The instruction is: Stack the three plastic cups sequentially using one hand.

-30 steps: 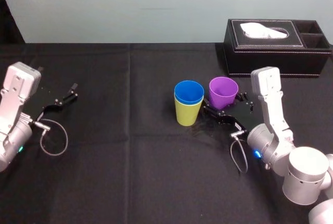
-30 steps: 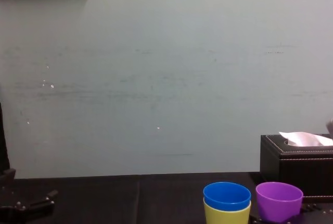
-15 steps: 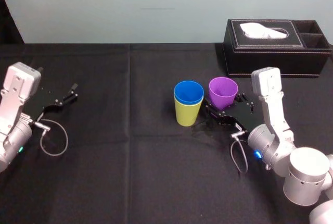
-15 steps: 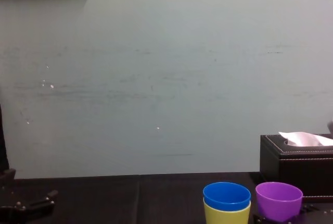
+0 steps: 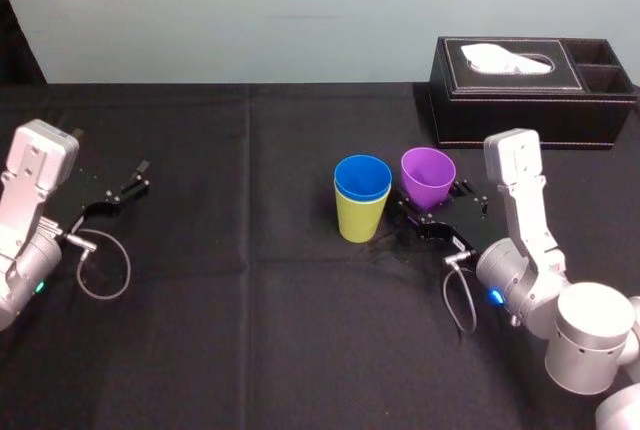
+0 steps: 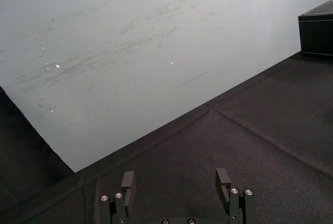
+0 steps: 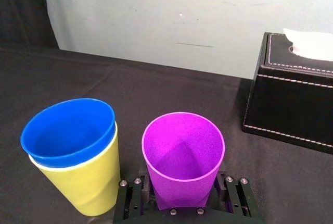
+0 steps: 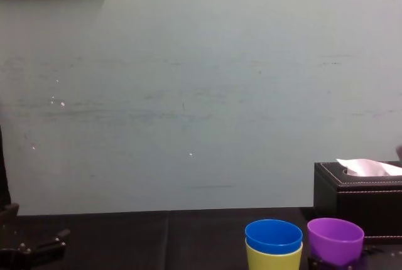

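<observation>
The blue cup sits nested inside the yellow-green cup, upright at mid-table. Just to their right stands the purple cup, upright, a small gap away from them. My right gripper reaches in low from the right. In the right wrist view its fingers press both sides of the purple cup near its base, next to the blue cup. My left gripper rests open and empty far off at the table's left.
A black tissue box with a white tissue stands at the back right, close behind the purple cup. The black tablecloth spreads wide between the cups and the left arm, and along the front.
The right gripper's fingers have drawn in around the purple cup. The cup has shifted slightly left and a touch upward. The nested pair and the left arm stayed put.
</observation>
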Motion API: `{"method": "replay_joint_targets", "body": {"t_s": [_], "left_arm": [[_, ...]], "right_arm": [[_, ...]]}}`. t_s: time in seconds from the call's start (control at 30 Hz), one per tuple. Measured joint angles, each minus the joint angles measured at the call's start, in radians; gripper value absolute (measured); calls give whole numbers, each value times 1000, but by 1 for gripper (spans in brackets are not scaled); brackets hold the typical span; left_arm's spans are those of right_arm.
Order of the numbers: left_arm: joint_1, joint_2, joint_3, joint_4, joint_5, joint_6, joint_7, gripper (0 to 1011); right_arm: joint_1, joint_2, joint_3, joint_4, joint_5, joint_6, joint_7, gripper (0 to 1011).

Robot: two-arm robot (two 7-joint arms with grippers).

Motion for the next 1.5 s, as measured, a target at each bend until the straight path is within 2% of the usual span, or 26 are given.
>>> {"method": "replay_joint_targets", "body": {"t_s": [0.27,0.3,0.33,0.5,0.8,1.1,1.5], "left_arm": [[0,0,0,0,0,0,0,1011],[0,0,0,0,0,0,0,1011],[0,0,0,0,0,0,0,1011],[0,0,0,0,0,0,0,1011],[0,0,0,0,0,0,0,1012],[0,0,0,0,0,0,0,1011],[0,0,0,0,0,0,0,1011]], "right_arm": [[2,12,14,-60,17,54,16,711],[3,22,17,-95,21,82,25,711],[3,22,17,-95,21,82,25,711],[6,53,29,-193,54,153,57,711],[-3,103,33,-321,124,235,116,711],[-6,133,0,-374,153,283,140,711],[-1,150,-55,-388,164,297,145,711]]}}
